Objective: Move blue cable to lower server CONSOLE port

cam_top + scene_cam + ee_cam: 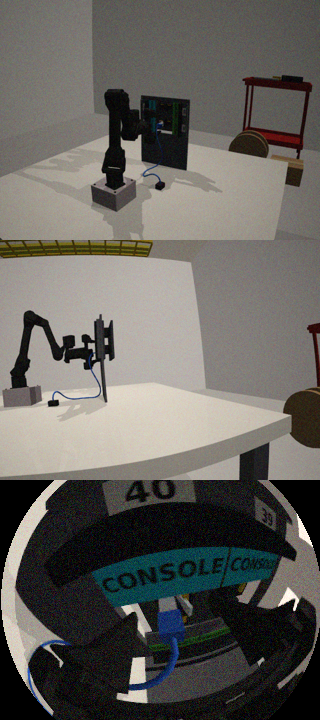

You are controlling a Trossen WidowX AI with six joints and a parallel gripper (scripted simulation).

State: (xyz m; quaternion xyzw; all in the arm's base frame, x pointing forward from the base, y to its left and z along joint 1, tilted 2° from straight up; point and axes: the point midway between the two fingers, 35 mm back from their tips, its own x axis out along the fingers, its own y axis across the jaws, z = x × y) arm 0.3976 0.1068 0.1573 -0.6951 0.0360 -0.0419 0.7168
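Wrist view: one blue plug [171, 624], two open jaws.

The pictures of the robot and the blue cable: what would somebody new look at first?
Probably the bright blue cable, curving down from the dark upright panel to a small black block on the table. Next, maybe the black arm, reaching toward that panel, and the red cart standing beyond the table.

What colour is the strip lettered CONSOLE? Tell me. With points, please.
Teal, with dark letters; the CONSOLE strip [165, 575] shows best in the wrist view.
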